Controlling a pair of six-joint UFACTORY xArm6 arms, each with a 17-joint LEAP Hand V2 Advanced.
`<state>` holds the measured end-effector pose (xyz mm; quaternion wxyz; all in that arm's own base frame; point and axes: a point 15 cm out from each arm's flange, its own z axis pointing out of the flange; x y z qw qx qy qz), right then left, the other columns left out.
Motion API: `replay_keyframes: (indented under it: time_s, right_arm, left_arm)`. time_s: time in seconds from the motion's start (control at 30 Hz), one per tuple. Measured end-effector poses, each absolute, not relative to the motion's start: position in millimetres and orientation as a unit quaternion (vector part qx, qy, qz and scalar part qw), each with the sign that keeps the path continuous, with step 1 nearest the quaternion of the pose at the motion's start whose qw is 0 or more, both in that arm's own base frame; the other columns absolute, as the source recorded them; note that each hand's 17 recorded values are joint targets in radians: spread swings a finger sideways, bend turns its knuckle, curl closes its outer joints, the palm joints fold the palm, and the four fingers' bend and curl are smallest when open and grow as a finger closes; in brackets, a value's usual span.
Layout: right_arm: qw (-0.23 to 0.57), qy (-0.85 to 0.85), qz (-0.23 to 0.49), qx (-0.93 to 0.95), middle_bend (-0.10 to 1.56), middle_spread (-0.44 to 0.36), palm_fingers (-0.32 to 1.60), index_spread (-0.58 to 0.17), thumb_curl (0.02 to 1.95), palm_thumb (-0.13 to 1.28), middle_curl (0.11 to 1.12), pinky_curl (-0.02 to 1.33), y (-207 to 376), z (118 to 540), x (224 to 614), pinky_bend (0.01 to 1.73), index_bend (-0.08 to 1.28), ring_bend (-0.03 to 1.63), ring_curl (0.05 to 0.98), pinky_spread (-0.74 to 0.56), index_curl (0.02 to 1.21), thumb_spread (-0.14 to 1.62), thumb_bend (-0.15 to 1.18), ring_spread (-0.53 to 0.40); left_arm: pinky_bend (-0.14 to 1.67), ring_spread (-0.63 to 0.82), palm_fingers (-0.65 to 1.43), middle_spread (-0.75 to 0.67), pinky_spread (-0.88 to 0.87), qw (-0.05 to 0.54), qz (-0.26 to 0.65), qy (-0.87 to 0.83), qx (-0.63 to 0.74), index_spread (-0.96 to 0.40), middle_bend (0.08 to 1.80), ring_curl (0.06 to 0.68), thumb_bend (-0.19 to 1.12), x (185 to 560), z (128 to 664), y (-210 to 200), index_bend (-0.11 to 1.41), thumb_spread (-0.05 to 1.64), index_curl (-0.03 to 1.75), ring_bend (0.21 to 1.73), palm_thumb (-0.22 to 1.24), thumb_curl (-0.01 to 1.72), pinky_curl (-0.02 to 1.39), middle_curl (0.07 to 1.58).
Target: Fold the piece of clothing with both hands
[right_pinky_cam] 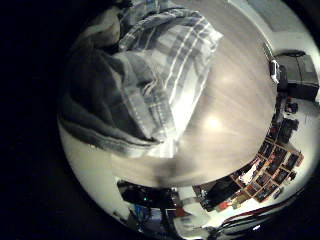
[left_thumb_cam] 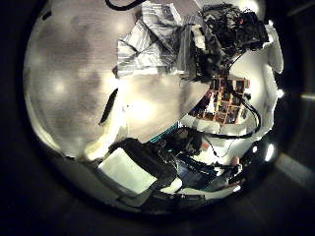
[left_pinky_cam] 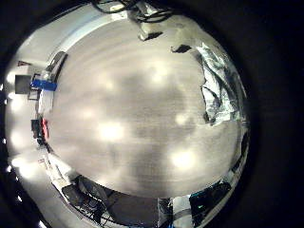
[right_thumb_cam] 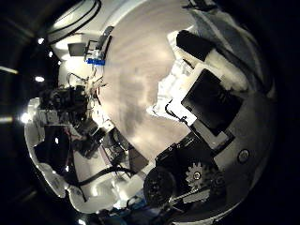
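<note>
One plaid garment (right_pinky_cam: 150, 80) on pale wooden table (left_pinky_cam: 123, 104).

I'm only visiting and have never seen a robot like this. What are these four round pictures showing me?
The machine is two robot arms at a table, each ending in a robot hand. All four pictures come from small wide-angle cameras in the palms, two per hand, looking outward, which is why they look round and bent. On the table lies a checked garment. It fills the right palm's little-finger-side picture, so that palm is close to it. The left palm's cameras see it farther off, with a robot hand beside it. The bulky parts in the right thumb-side picture are the right robot hand itself. Whether anything is held, these pictures do not show.
</note>
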<state>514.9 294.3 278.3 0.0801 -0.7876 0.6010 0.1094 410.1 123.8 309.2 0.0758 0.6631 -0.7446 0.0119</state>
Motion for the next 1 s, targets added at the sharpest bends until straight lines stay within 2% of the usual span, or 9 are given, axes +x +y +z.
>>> replay_keyframes:
  time_s: [0.03,0.17,0.27,0.3,0.37,0.43,0.7,0.8,1.0]
  right_arm:
    - [0.080,0.601,0.110,-0.788,1.33,-0.143,1.18,-0.318,0.75,0.87,0.63,0.67,296,273,516,1.26,0.92,1.46,0.557,-0.25,0.90,1.01,-0.04,-0.183]
    - [0.091,0.590,0.123,-0.793,1.21,-0.158,0.95,-0.344,0.67,0.75,0.58,0.63,301,272,517,1.21,0.67,1.39,0.530,-0.38,0.85,1.09,-0.04,-0.222]
    - [0.105,0.579,0.140,-0.797,1.03,-0.179,0.59,-0.377,0.62,0.70,0.54,0.63,295,276,519,1.24,0.49,1.34,0.519,-0.41,0.80,1.12,-0.03,-0.249]
    - [0.109,0.572,0.145,-0.800,0.96,-0.175,0.33,-0.408,0.61,0.67,0.52,0.63,296,279,517,1.16,0.46,1.28,0.501,-0.31,0.77,1.13,-0.04,-0.232]
    - [0.112,0.556,0.163,-0.808,0.93,-0.175,0.32,-0.439,0.59,0.66,0.50,0.62,297,284,509,1.14,0.45,1.23,0.472,-0.24,0.73,1.13,-0.03,-0.212]
    - [0.115,0.546,0.171,-0.812,0.76,-0.177,0.13,-0.476,0.56,0.59,0.44,0.59,293,293,504,1.13,0.39,1.14,0.423,-0.02,0.65,1.13,-0.04,-0.107]
    - [0.117,0.521,0.175,-0.827,0.58,-0.157,0.08,-0.514,0.51,0.48,0.37,0.50,272,331,485,1.07,0.35,0.93,0.305,0.36,0.52,1.13,-0.03,0.124]
    - [0.119,0.519,0.167,-0.830,0.55,-0.131,0.10,-0.536,0.50,0.47,0.35,0.46,265,345,481,0.99,0.41,0.85,0.270,0.45,0.51,1.13,-0.02,0.176]
    - [0.081,0.519,0.152,-0.837,0.51,-0.117,0.16,-0.553,0.47,0.47,0.34,0.36,244,335,478,0.79,0.51,0.72,0.215,0.52,0.49,1.12,-0.02,0.211]
  left_arm:
    - [0.30,0.46,0.11,0.29,0.52,0.076,0.011,-0.743,0.665,0.06,0.19,0.223,-0.02,406,309,126,0.17,1.18,0.35,0.57,0.56,0.35,0.33,0.33]
    - [0.30,0.45,0.11,0.29,0.52,0.083,0.008,-0.738,0.670,0.06,0.19,0.223,-0.02,385,305,132,0.17,1.18,0.35,0.57,0.56,0.35,0.33,0.33]
    - [0.30,0.45,0.11,0.29,0.52,0.085,0.007,-0.735,0.673,0.06,0.19,0.223,-0.02,374,303,130,0.17,1.17,0.35,0.57,0.56,0.35,0.33,0.33]
    - [0.30,0.45,0.11,0.29,0.52,0.085,0.007,-0.734,0.674,0.06,0.19,0.223,-0.02,372,303,130,0.17,1.17,0.35,0.57,0.56,0.35,0.33,0.33]
    - [0.30,0.45,0.11,0.29,0.52,0.083,0.007,-0.733,0.675,0.06,0.19,0.223,-0.02,369,304,130,0.17,1.17,0.35,0.57,0.56,0.35,0.33,0.33]
    - [0.30,0.45,0.11,0.29,0.52,0.083,0.007,-0.733,0.675,0.06,0.19,0.222,-0.02,368,305,129,0.17,1.17,0.35,0.57,0.56,0.35,0.33,0.33]
    - [0.30,0.45,0.11,0.29,0.52,0.076,0.009,-0.734,0.674,0.06,0.19,0.222,-0.02,354,312,118,0.17,1.17,0.35,0.57,0.56,0.35,0.33,0.33]
    - [0.30,0.45,0.11,0.29,0.52,0.070,0.010,-0.738,0.672,0.06,0.19,0.222,-0.02,351,315,112,0.17,1.17,0.35,0.58,0.56,0.36,0.33,0.33]
    - [0.30,0.45,0.12,0.28,0.52,0.058,0.015,-0.741,0.669,0.06,0.19,0.221,-0.02,342,324,101,0.17,1.17,0.35,0.58,0.56,0.36,0.33,0.33]
